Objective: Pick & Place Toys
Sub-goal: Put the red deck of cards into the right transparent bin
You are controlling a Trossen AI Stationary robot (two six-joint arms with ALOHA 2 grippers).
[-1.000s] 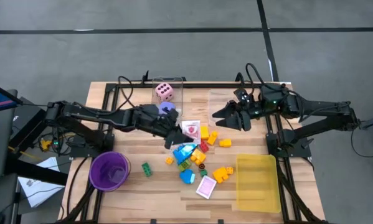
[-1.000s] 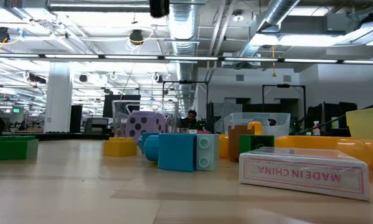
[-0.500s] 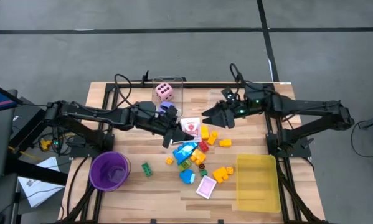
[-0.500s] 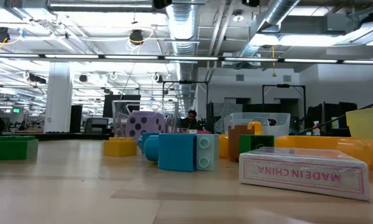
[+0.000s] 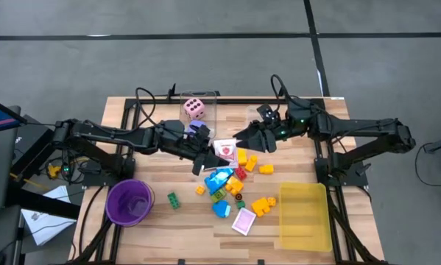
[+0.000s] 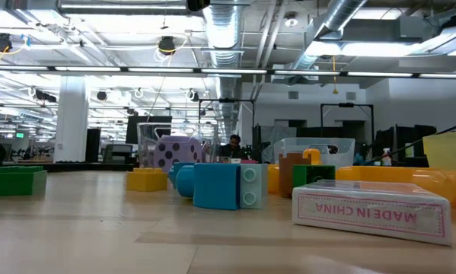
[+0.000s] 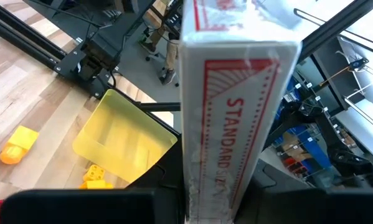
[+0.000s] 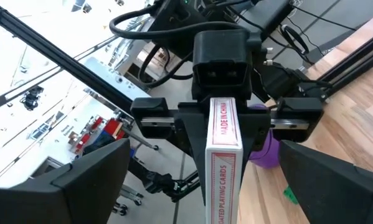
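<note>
In the high view the left gripper sits at the centre of the frame, above the toy pile, its fingers closed on a red-and-white card box that it holds clear of the counter. The left wrist view shows the same card box standing upright between the fingers, filling the middle of the frame, with the word STANDARD legible on its edge. The right gripper reaches in from the right of the high view, its tip just beside the held box, fingers spread wide and holding nothing. In the right wrist view the box stands on end at centre, clamped by the left gripper, with the right arm's own dark fingers wide apart at either lower corner. Below the grippers in the high view, loose toys lie on the counter: yellow, blue, red and green blocks, one green block apart to the left. A second flat pink-and-white card box lies at lower centre. A pink die rests in a clear box at upper centre, with a purple die just below it. A purple cup stands at lower left and a yellow tray at lower right.
</note>
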